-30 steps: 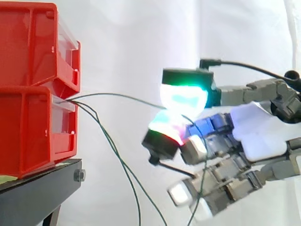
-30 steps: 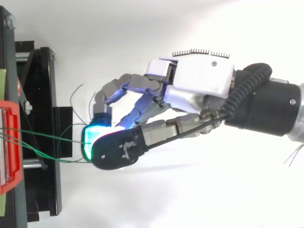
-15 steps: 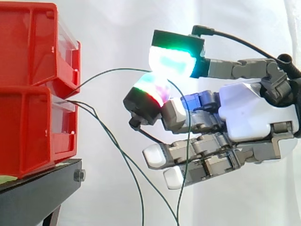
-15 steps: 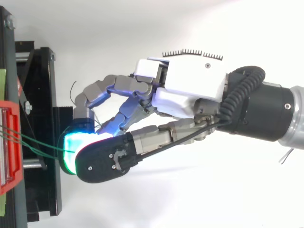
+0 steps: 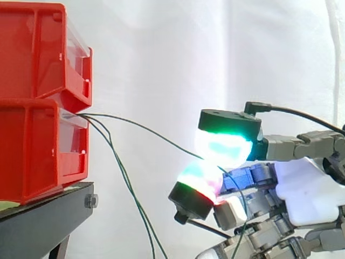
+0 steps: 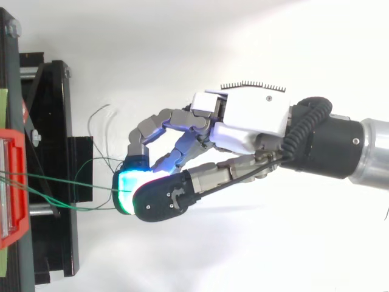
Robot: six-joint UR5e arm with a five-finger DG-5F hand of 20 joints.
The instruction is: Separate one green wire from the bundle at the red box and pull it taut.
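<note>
Two red bins [image 5: 38,102] are stacked on a black stand at the left, and thin green wires come out of the lower bin's front. One green wire [image 5: 145,132] runs nearly straight from that bin to my hand [image 5: 307,189], sloping down to the right. Two glowing fingertips [image 5: 221,148] pinch it between a green-white pad above and a red-green pad below. From above, my hand [image 6: 249,121] lies right of the stand, with the wire [image 6: 67,182] stretching leftward to the bin [image 6: 12,182]. The other green wires [image 5: 126,183] hang slack below.
The black stand [image 5: 43,221] carries the bins, with a bolt at its front corner. Its frame [image 6: 51,164] lies just left of my fingertips in the top view. A white curtain fills the background, with free room above and below my hand.
My hand has moved right and down, away from the bins, keeping its pinch. The pinched green wire has gone from an upward arc to a nearly straight line.
</note>
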